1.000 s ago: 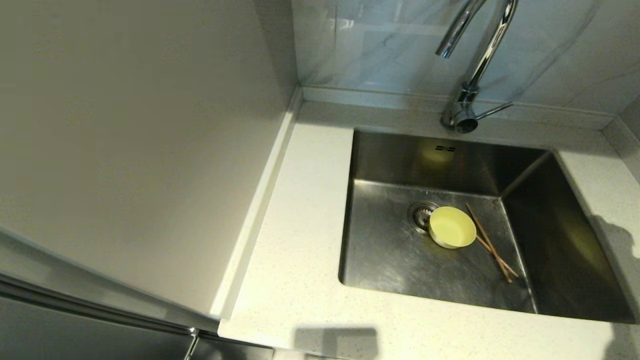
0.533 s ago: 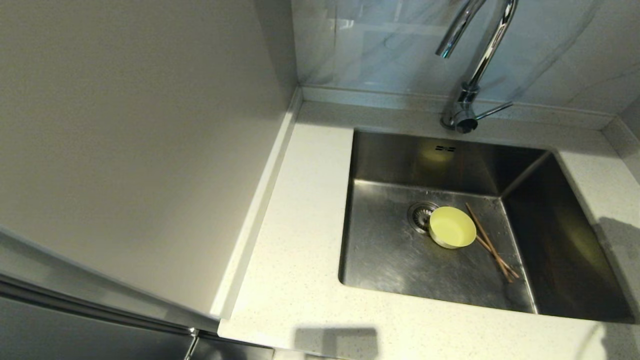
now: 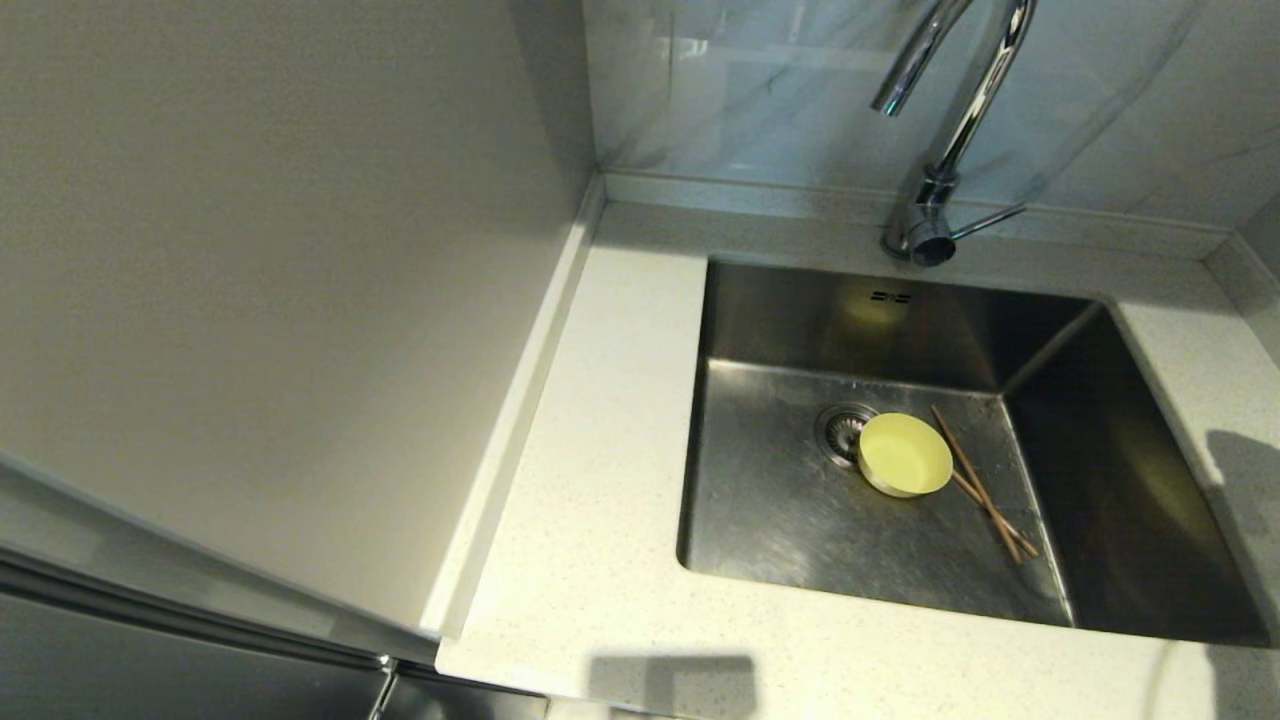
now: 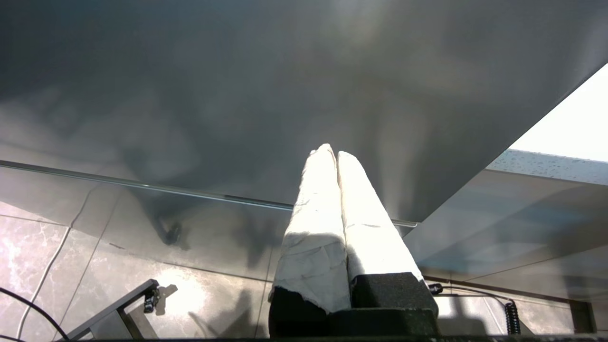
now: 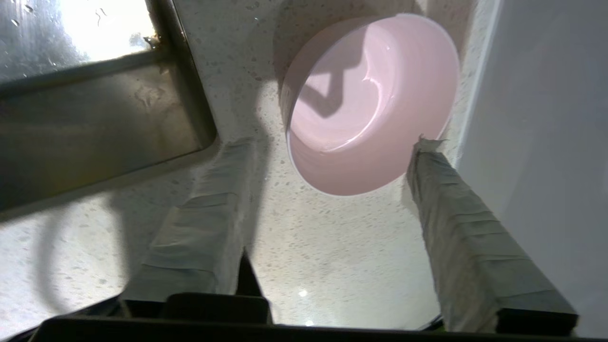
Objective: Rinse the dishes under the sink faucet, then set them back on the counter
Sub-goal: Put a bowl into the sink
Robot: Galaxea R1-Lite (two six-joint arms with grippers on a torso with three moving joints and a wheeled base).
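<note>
The pale-yellow bowl (image 3: 905, 454) sits upright on the sink (image 3: 780, 500) floor, just right of the strainer drain (image 3: 843, 431). The brown chopsticks (image 3: 985, 490) lie beside it, to its right. The chrome faucet (image 3: 960, 110) rises behind the basin with no water running. A pale-pink bowl (image 5: 375, 99) stands upright on the speckled counter (image 5: 313, 247), shown only by the right wrist view. My right gripper (image 5: 332, 147) hangs open above the counter, its fingers apart from the bowl. My left gripper (image 4: 332, 153) is shut on nothing, parked down by a cabinet front.
A tall grey cabinet panel (image 3: 260, 300) stands on the left beside the counter (image 3: 600, 500). The grey marbled wall tile (image 3: 760, 90) backs the faucet. A white wall (image 5: 546, 142) rises close beside the pink bowl. The sink's corner (image 5: 180, 118) lies near my right gripper.
Only the shadow on the counter right of the sink has shifted. The yellow bowl and chopsticks have not moved.
</note>
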